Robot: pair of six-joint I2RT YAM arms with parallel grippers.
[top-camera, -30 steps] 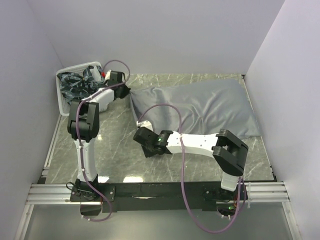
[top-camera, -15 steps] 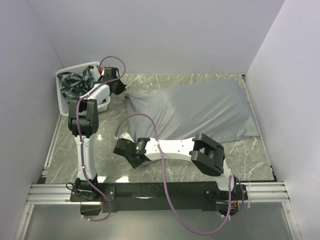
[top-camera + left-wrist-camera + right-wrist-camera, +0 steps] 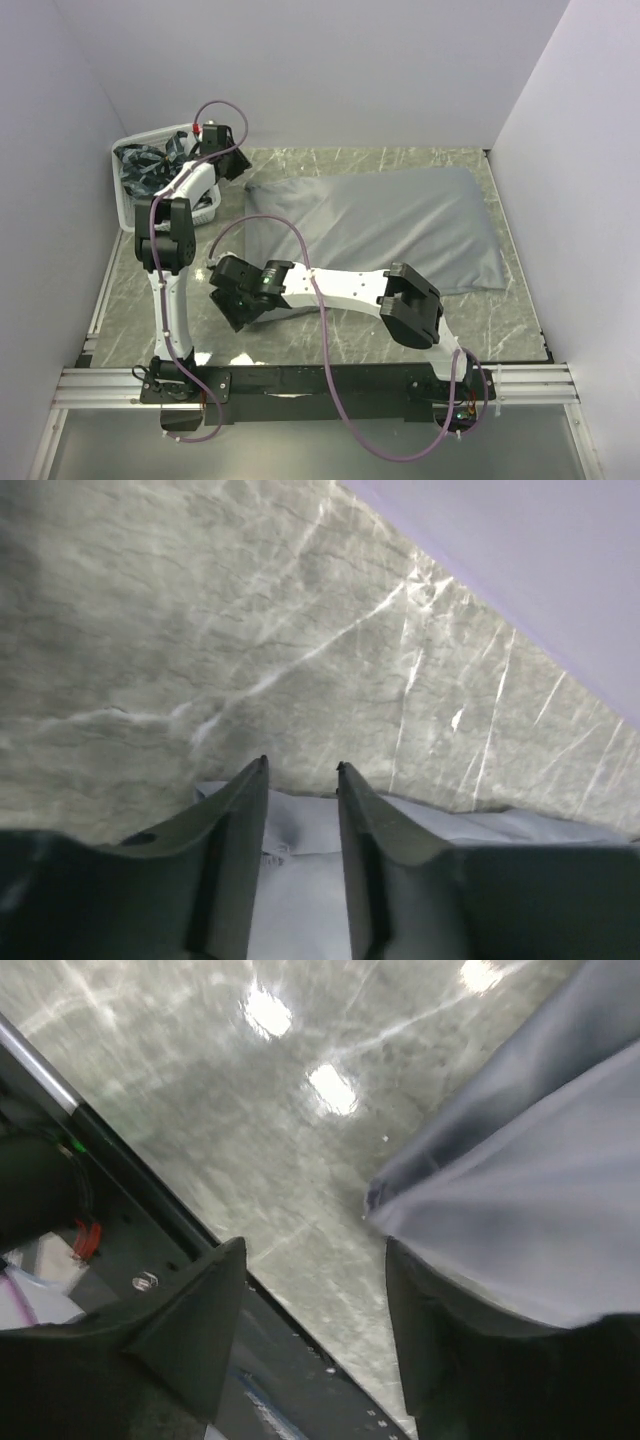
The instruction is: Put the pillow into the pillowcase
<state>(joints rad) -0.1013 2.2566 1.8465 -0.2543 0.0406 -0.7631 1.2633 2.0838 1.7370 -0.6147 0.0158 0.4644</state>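
Note:
The grey pillowcase [image 3: 380, 225] lies flat across the marble table, its left end near both grippers. The pillow is hidden from every view. My left gripper [image 3: 238, 165] hovers at the pillowcase's far left corner. In the left wrist view it [image 3: 300, 767] is open, with grey cloth [image 3: 300, 870] lying loose below the gap. My right gripper [image 3: 228, 300] sits at the near left corner. In the right wrist view it [image 3: 315, 1245] is wide open, with the pillowcase's corner [image 3: 540, 1200] beside the right finger and bare table between the fingers.
A white basket [image 3: 150, 133] with dark blue-and-white patterned cloths [image 3: 150, 170] stands at the far left corner, right beside the left arm. Lilac walls enclose the table on three sides. The black rail [image 3: 320, 378] with the arm bases runs along the near edge.
Both grippers, shut on the pillowcase's left end a second ago, drew it leftward and have opened and let go. The pillowcase now lies smoother and reaches further left.

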